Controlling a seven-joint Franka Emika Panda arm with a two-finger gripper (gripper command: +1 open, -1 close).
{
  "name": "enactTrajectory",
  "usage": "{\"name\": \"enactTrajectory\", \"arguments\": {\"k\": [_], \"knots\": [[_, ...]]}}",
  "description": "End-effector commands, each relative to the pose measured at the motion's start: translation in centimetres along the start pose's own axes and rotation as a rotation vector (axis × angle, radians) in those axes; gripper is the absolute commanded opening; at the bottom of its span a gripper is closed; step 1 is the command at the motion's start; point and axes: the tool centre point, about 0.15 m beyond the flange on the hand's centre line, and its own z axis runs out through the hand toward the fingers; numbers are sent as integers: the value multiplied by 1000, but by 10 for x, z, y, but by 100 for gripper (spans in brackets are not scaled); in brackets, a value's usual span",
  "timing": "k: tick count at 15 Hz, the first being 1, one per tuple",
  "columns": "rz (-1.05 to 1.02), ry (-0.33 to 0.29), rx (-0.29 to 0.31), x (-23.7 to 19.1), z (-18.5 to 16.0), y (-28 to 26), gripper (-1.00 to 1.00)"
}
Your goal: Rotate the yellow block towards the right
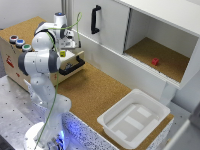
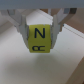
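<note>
Yellow block [image 2: 39, 38], marked with black letters, sits clamped between the two fingers of the end effector [image 2: 40, 31] in the wrist view, one finger pressed to each side face. In the exterior view the yellow block [image 1: 63, 53] shows as a small spot just under the end effector [image 1: 64, 49], above the open wooden drawer with the black handle [image 1: 73, 65]. The block is held well above the cork tabletop. The grasp step looks done, so the turn itself comes next. Next, I judge, the wrist should twist rightward about the vertical axis while keeping the grip firm. A small red block [image 1: 155, 62] lies well apart, inside the open cabinet [image 1: 165, 45].
</note>
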Motion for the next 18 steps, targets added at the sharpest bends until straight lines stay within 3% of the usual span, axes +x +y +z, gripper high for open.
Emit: {"name": "enactTrajectory", "arguments": {"k": [1, 2, 4, 6, 9, 10, 13, 15, 18], "knots": [[254, -33, -8, -4, 25, 7, -100], [326, -20, 48, -7, 31, 6, -100], [349, -43, 10, 2, 26, 3, -100], [427, -28, 75, 1, 36, 4, -100], [543, -9, 60, 11, 40, 13, -100], [608, 25, 108, 13, 45, 15, -100], [645, 50, 84, 24, 43, 24, -100], [664, 55, 109, 25, 50, 25, -100], [561, 31, 78, 32, 39, 19, -100]]}}
